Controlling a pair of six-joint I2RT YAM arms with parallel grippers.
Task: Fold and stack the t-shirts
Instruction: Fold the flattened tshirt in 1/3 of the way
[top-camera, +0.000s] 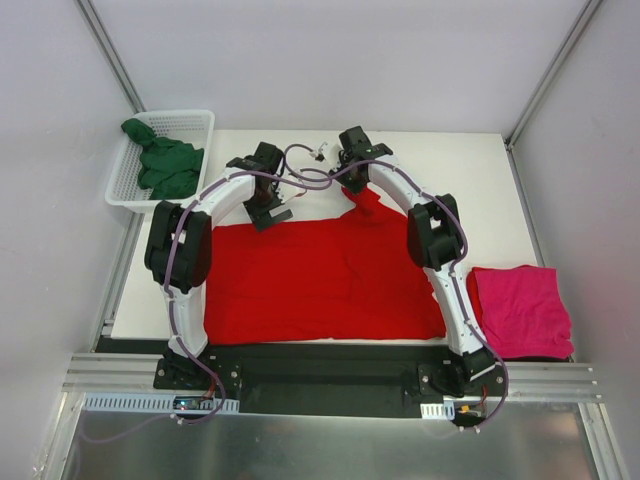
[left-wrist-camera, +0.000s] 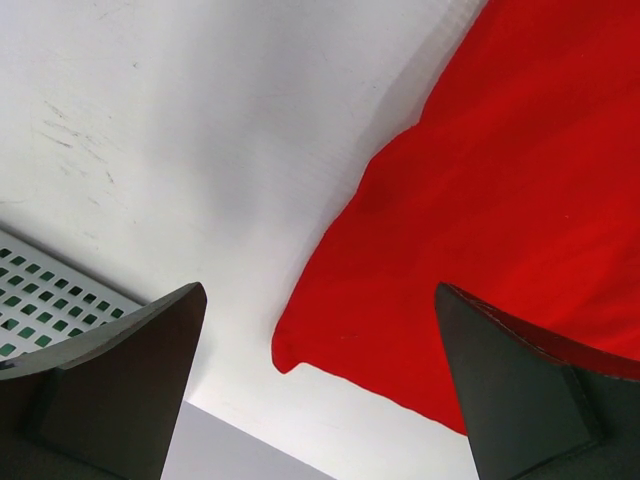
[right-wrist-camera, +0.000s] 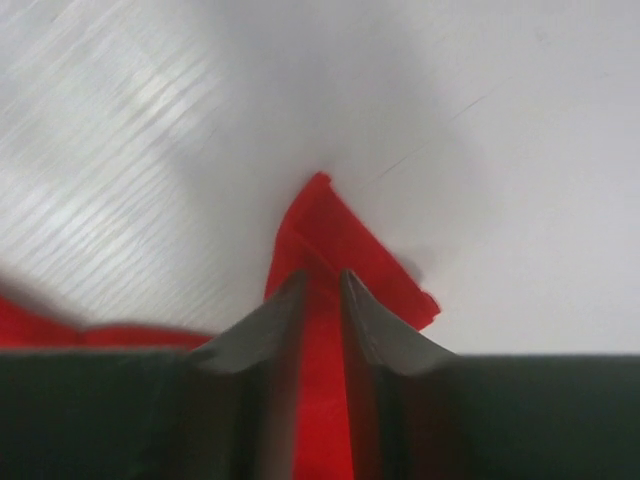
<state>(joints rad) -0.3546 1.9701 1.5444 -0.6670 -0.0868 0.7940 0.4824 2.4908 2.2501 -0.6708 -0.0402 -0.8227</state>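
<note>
Red t-shirt (top-camera: 320, 280) spread flat on the bench (top-camera: 460, 170), right of the basket (top-camera: 195, 118), not yet folded; right fingers (right-wrist-camera: 250, 330) pinched on its far corner; left fingers (left-wrist-camera: 120, 370) wide apart, holding nothing, over its corner nearest the basket; pink t-shirt (top-camera: 520, 310) looks folded, farthest from the basket; green t-shirt (top-camera: 168, 165) bunched inside it, untouched.

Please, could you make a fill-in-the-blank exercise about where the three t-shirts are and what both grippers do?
1. The dark green t-shirt lies in the white ____.
2. The right gripper pinches the red t-shirt, while the left gripper is ____.
3. The folded pink t-shirt lies on the red one's ____ side.

Missing words: basket; open; right.
</note>
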